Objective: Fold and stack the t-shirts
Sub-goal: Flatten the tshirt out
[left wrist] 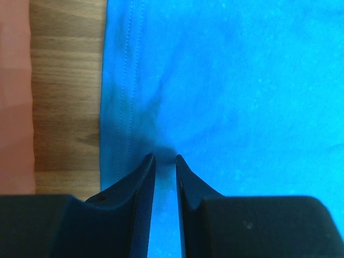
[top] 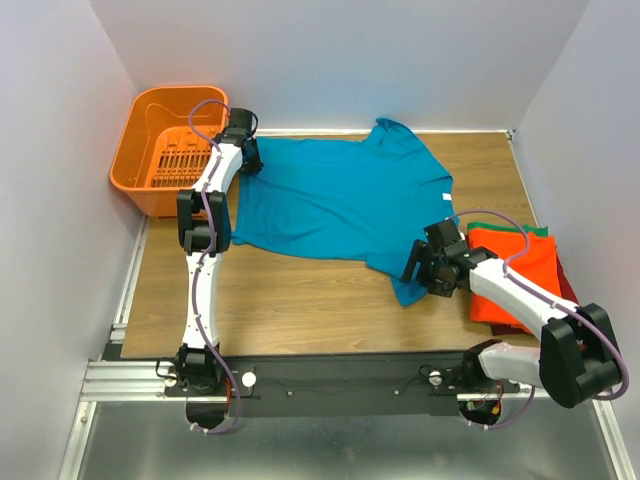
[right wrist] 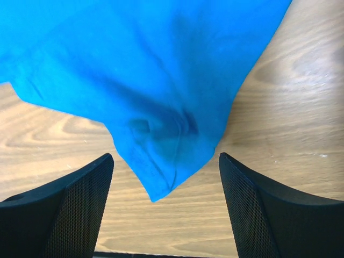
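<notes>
Lying flat, teal-blue t-shirt [top: 340, 200], hem pinched in left jaws, right jaws spread over sleeve.

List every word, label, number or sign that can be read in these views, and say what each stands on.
No text can be read in any view.
White tag at the neck of the teal shirt: too small to show any print.
Basket, stacked shirts: no lettering visible.
</notes>
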